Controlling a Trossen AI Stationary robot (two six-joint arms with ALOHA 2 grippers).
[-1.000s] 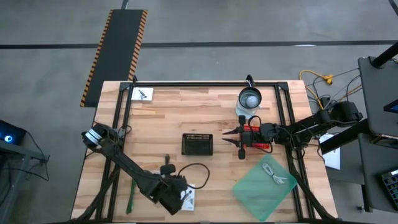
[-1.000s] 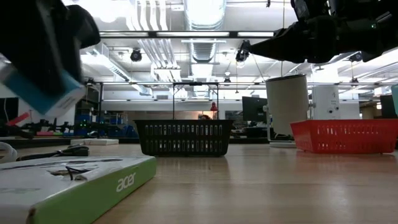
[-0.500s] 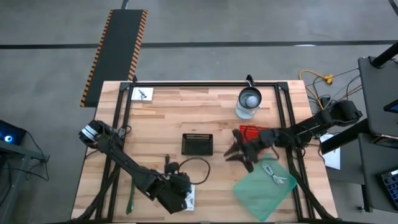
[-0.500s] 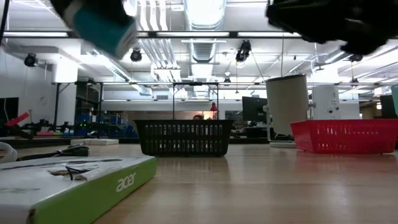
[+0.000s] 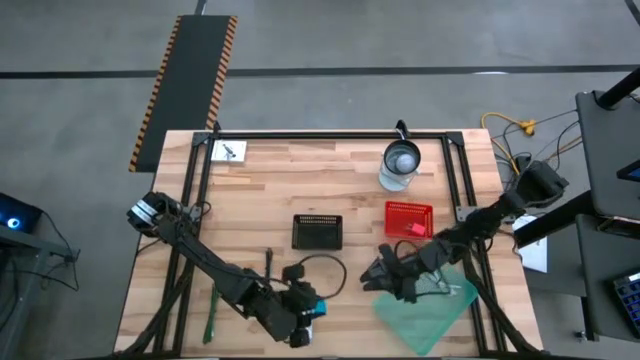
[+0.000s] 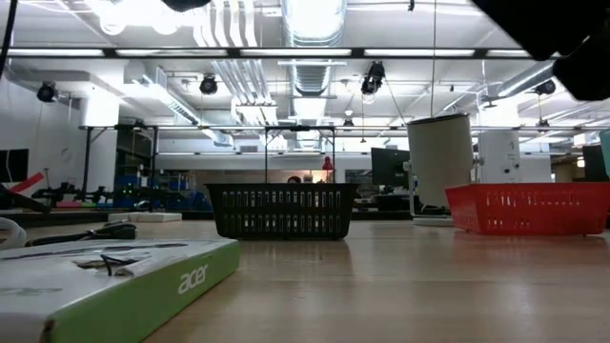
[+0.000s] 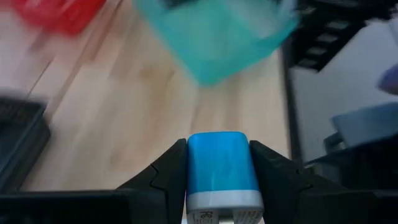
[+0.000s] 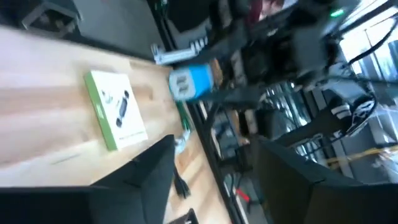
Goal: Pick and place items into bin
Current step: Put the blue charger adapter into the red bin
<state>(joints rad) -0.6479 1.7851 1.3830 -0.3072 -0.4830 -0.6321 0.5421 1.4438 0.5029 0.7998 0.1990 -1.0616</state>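
Wooden table point(image 5: 260, 190), viewed from overhead: black mesh basket point(image 5: 317, 231) at centre, red bin point(image 5: 408, 218) beside it, green strip tool point(image 5: 211, 313) near the front edge. Left gripper point(image 7: 217, 163), at the table's front, clamps a blue-and-white block point(image 7: 219, 169) between its fingers. Right gripper point(image 5: 378, 276) hangs beside a translucent green sheet point(image 5: 428, 305), fingers parted, holding nothing.

Bright overhead ceiling lights point(image 6: 315, 14) glare (low view); both wrist views motion-blurred.

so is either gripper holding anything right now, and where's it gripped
The left gripper holds a small blue and white block, pinched across its two sides. The right gripper is open and empty, above the green sheet.
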